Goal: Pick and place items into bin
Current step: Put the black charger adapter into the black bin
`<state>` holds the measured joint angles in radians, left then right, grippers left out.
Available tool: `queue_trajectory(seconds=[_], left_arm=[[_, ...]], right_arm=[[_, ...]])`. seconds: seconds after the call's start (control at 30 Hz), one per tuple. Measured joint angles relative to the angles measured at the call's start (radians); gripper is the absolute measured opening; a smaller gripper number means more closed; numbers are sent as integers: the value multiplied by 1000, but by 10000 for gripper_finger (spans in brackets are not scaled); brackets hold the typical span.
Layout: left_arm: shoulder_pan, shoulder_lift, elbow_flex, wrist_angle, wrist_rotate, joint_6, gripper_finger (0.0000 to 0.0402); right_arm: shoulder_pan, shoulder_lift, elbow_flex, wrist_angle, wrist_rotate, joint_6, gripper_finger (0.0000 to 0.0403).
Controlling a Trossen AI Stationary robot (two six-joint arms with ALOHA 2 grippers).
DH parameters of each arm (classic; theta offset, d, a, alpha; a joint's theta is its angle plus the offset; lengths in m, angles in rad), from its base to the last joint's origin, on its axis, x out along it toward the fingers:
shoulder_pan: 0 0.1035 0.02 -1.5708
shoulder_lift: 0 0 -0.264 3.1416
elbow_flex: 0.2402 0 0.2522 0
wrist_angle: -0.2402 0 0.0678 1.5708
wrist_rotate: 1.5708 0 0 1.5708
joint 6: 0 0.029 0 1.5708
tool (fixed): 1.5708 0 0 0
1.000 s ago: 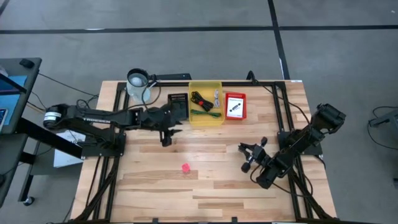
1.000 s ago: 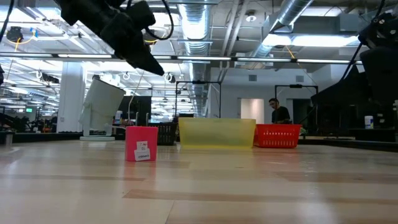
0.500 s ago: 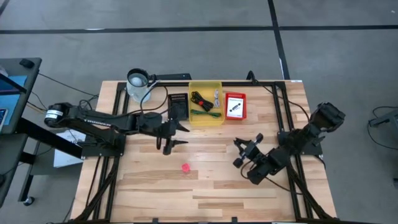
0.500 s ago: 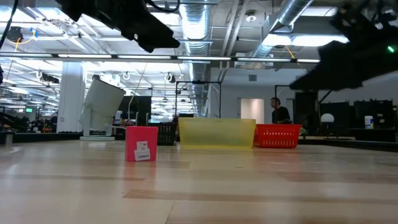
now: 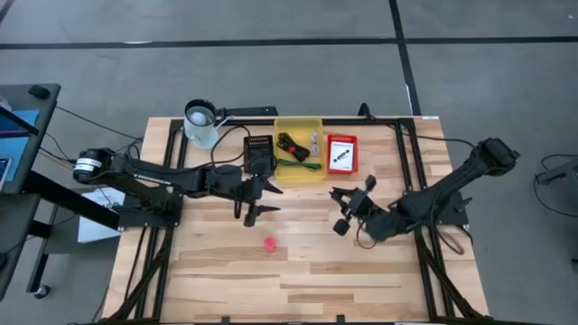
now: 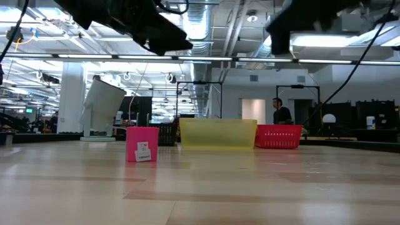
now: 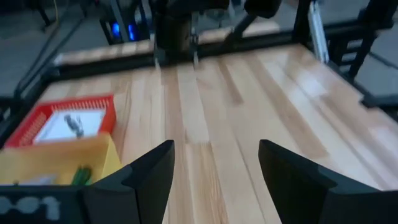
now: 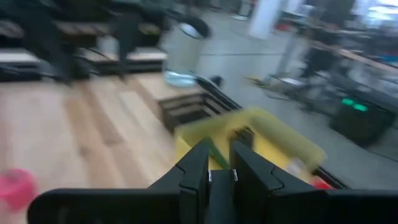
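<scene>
A small pink-red cube [image 5: 269,243] rests on the wooden table, also seen in the low view [image 6: 142,144] and the right wrist view [image 8: 15,186]. The yellow bin [image 5: 299,171] at the far side holds a black coiled cable, a green stick and a silver-grey part. My left gripper [image 5: 264,200] hangs open above the table just in front of the bin, nothing between its fingers [image 7: 149,177]. My right gripper [image 5: 341,212] is raised to the right of the cube, closed on a small dark thing that shows between its fingers.
A red tray [image 5: 341,168] with a white-and-black piece stands right of the yellow bin. A black tray [image 5: 258,153] sits left of it, and a clear cup [image 5: 200,122] at the far left corner. Black frame rails run along the table's sides.
My left gripper has opened, tipped up closer to level and drifted slightly toward the table's right. My right gripper, still closed on the small dark thing, has risen from near the table and swung toward the far side and the bins. The cube has stayed where it was.
</scene>
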<state>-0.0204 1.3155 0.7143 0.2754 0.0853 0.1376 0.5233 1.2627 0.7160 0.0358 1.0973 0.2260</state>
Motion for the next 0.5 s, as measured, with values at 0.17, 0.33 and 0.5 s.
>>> queue_trajectory(seconds=[0.17, 0.33, 0.5], left_arm=[[0, 6, 0, 101, 32, 5, 225], [0, 7, 0, 172, 49, 5, 225], [-2, 7, 0, 215, 50, 3, 225]], right_arm=[[-61, -47, 14, 211, -248, -263, 55], [-127, -60, 14, 332, -434, -386, 55], [-191, -51, 14, 354, -532, -385, 55]])
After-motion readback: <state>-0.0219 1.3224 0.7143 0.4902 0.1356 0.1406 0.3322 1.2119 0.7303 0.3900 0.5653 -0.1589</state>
